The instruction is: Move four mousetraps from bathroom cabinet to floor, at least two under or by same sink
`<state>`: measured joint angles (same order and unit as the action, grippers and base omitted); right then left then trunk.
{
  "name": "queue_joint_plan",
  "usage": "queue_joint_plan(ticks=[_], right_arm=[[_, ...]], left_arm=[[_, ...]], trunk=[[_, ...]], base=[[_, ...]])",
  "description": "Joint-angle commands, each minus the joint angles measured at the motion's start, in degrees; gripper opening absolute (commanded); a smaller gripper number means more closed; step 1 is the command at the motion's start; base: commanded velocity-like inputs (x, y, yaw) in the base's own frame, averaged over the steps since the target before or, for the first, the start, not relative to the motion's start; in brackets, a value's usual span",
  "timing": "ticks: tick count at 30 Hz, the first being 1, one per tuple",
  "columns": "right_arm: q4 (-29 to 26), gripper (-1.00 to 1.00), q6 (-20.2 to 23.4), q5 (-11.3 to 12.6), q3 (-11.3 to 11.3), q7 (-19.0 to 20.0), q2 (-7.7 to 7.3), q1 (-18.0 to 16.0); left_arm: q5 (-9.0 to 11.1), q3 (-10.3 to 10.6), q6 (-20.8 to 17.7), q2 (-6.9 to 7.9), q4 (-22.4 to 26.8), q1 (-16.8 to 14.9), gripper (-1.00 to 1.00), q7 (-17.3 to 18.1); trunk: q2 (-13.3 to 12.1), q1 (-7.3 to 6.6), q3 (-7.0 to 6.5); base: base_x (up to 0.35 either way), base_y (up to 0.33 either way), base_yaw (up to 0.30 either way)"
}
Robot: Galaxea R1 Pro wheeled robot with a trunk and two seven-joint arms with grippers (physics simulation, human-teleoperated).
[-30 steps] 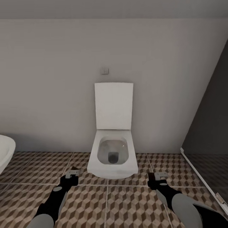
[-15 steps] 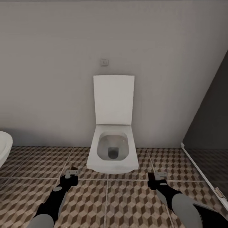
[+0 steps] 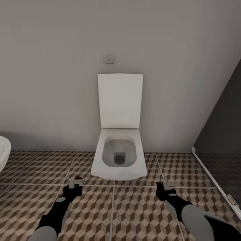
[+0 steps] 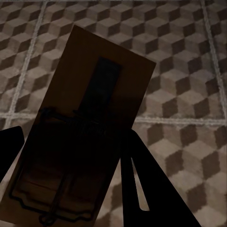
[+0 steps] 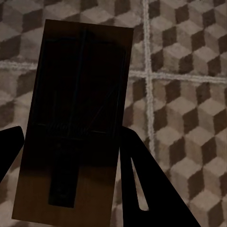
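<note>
Gripping one mousetrap (image 4: pixel 80 142) between its fingers, the left gripper (image 3: pixel 75 183) hangs over the bathroom floor (image 3: pixel 134 214); the right gripper (image 3: pixel 166 186) is clamped on a second mousetrap (image 5: pixel 75 127). Both boards are in deep shadow, their wire parts hard to trace. Ahead stands a white toilet (image 3: pixel 119 157); at the left edge, a white fixture (image 3: pixel 3 152) is cut off.

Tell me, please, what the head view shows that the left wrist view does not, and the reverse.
Head view alone: the white toilet with its lid raised, the wall button, both arms, the right gripper and the dark shower base. Left wrist view alone: the mousetrap close up, wire parts visible, between the left gripper fingers. Shared: the cube-patterned bathroom floor.
</note>
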<state>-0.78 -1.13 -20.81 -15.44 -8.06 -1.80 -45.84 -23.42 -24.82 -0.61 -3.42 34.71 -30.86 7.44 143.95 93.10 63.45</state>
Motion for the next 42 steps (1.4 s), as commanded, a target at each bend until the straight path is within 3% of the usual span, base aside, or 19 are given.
queue_joint_plan(ticks=[1,42], right_arm=[[0.07,-1.0,-0.15,-0.46,-0.48,-0.2,-0.01,-0.04],[0.07,-1.0,-0.23,-0.46,-0.38,-0.2,0.11,-0.04]], left_arm=[[-0.48,-0.51,0.0,-0.09,0.13,-0.05,-1.0,0.77],[-0.57,-0.41,-0.09,-0.1,0.17,-0.04,-1.0,0.73]], trunk=[[0.02,-0.01,0.05],[0.02,-0.01,0.05]], base=[[0.0,0.0,0.0],[0.0,0.0,0.0]])
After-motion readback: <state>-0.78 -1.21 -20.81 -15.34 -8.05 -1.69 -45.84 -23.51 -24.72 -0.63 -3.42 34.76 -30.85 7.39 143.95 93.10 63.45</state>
